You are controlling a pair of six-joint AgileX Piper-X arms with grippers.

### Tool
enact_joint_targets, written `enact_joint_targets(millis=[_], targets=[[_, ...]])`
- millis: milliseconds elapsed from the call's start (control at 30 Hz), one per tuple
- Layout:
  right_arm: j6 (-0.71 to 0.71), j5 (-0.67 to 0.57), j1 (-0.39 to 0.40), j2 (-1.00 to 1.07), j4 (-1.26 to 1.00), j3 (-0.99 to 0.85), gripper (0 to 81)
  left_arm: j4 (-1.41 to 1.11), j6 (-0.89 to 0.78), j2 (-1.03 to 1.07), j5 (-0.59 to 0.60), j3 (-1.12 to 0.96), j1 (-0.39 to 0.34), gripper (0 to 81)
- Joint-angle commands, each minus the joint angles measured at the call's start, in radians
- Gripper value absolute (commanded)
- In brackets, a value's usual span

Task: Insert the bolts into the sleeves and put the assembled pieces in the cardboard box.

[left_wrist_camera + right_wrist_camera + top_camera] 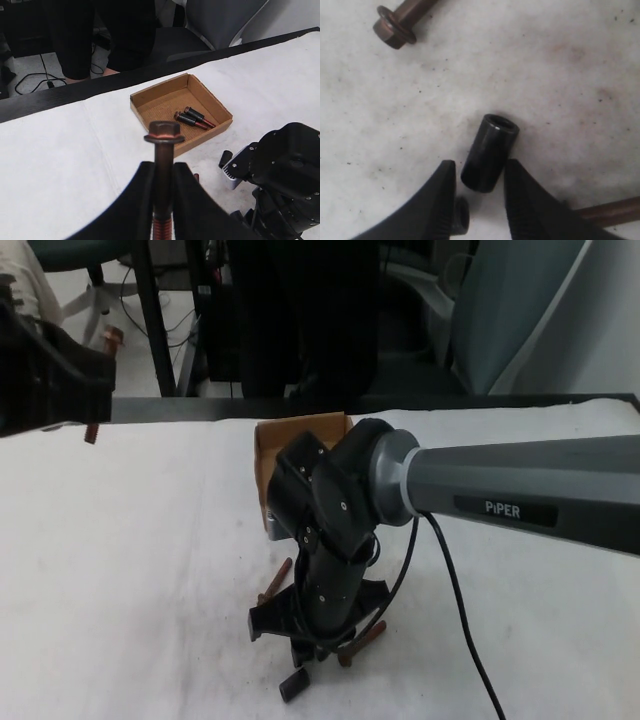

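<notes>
My left gripper (162, 167) is shut on a copper bolt (164, 134) and holds it head-up, high above the bench at the far left (85, 410). The cardboard box (150, 102) lies beyond it with two assembled pieces (194, 118) inside. My right gripper (481, 165) is down at the white surface (308, 648), open, its fingers (442, 200) close on either side of a black sleeve (490, 152) that lies on the surface. A second sleeve (462, 218) peeks out under one finger.
Loose bolts lie around the right gripper: one bolt head (395, 31) ahead of it, another shank (612, 211) beside it. The right arm (520, 495) stretches across the bench in front of the box (300, 428).
</notes>
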Motion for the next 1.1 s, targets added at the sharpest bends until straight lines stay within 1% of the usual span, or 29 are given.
enact_joint_targets(millis=[0, 167, 400, 533, 567, 767, 833, 1067], targets=[[0.004, 0.001, 0.003, -0.003, 0.005, -0.004, 32.1, 0.004, 0.016, -0.014, -0.005, -0.004, 0.002, 0.2], [0.004, 0.011, 0.003, -0.003, 0.005, -0.004, 31.1, 0.012, 0.017, -0.014, -0.005, -0.004, 0.002, 0.2], [-0.004, 0.024, 0.003, -0.003, -0.004, -0.004, 13.6, 0.012, 0.017, -0.014, -0.005, -0.004, 0.002, 0.2], [-0.014, 0.051, 0.003, -0.003, -0.004, -0.004, 1.8, 0.012, 0.017, -0.014, -0.005, -0.004, 0.002, 0.2], [-0.027, 0.051, 0.003, -0.003, -0.004, -0.004, 0.3, 0.012, 0.017, -0.014, -0.005, -0.004, 0.002, 0.2], [-0.051, 0.053, 0.003, -0.003, -0.004, -0.004, 0.8, 0.016, 0.017, -0.014, -0.005, -0.004, 0.002, 0.2], [-0.078, 0.053, 0.003, -0.006, 0.003, -0.004, 0.8, 0.020, 0.017, -0.014, -0.005, -0.004, 0.002, 0.2], [-0.128, 0.006, 0.003, -0.054, -0.014, -0.004, 0.8, 0.020, 0.017, -0.014, -0.005, -0.004, 0.002, 0.2]])
